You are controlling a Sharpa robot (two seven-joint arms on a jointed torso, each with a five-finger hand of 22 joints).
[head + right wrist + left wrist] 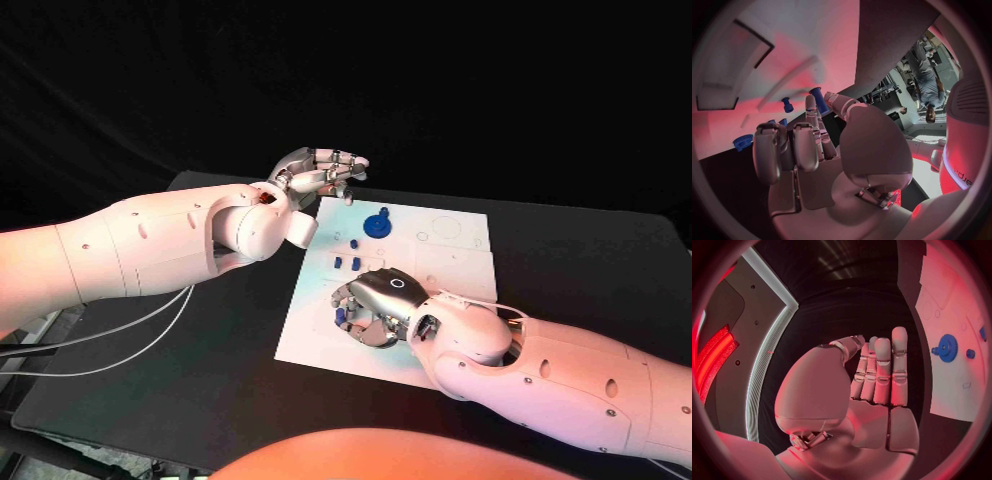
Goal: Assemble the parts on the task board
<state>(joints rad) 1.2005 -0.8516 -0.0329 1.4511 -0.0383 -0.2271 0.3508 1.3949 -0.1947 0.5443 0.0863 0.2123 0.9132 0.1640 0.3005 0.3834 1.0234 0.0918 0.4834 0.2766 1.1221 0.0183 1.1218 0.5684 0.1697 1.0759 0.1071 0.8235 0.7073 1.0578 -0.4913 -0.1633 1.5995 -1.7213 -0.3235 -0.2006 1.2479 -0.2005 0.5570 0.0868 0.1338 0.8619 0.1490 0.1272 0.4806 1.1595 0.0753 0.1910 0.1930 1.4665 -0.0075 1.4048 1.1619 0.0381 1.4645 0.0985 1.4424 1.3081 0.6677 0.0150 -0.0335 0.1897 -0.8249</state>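
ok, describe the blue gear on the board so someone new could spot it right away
Start at the white task board in the middle of the black table. Look along its far edge, just beside the left hand hovering at the board's far left corner. The blue gear is there: a round, toothed disc, far wider than the small blue pegs nearer the right hand.
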